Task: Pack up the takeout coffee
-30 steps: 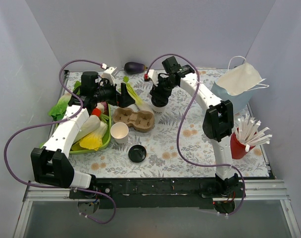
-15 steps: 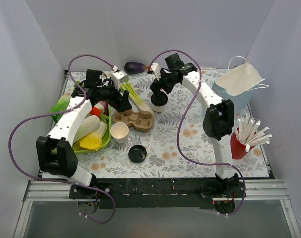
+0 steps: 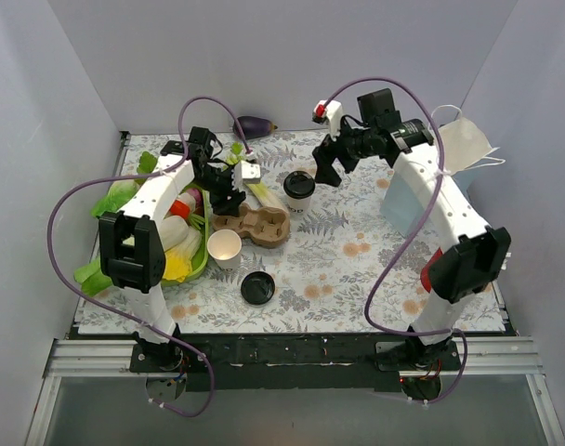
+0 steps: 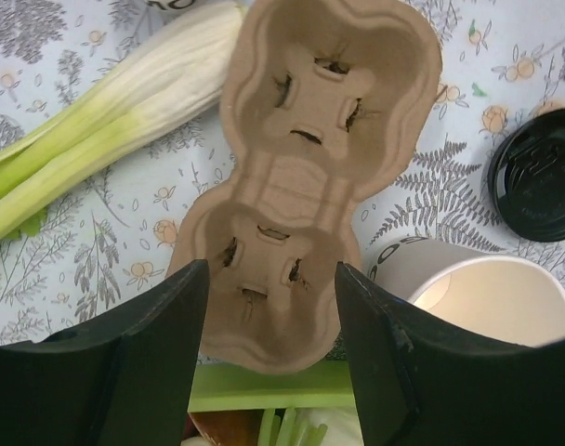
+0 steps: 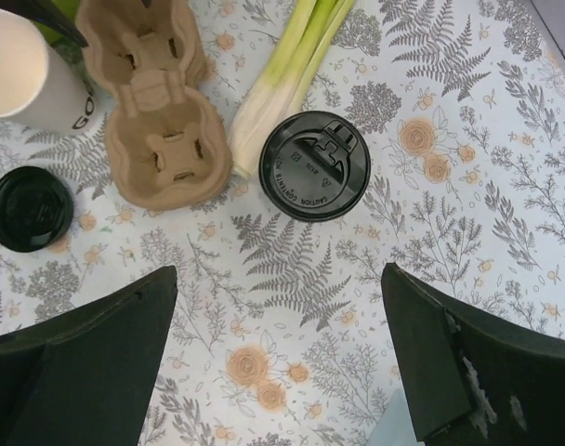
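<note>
The takeout coffee (image 3: 299, 189), a white cup with a black dome lid, stands upright on the table just right of the brown cardboard cup carrier (image 3: 253, 223). In the right wrist view the coffee (image 5: 314, 165) is seen from above, next to the carrier (image 5: 152, 102). My right gripper (image 3: 327, 169) is open and empty, raised to the right of the coffee (image 5: 278, 279). My left gripper (image 3: 229, 197) is open above the carrier's left end, its jaws either side of that end (image 4: 271, 274). The carrier (image 4: 310, 167) holds no cup.
A lidless white cup (image 3: 225, 248) and a loose black lid (image 3: 257, 288) sit in front of the carrier. A leek (image 3: 255, 181) lies behind it. A green tray of vegetables (image 3: 194, 265) is at left, an eggplant (image 3: 255, 124) at the back, a blue bag (image 3: 408, 190) at right.
My right gripper has drawn back up and to the right, away from the coffee, which now stands free. My left gripper has come down over the carrier's left end.
</note>
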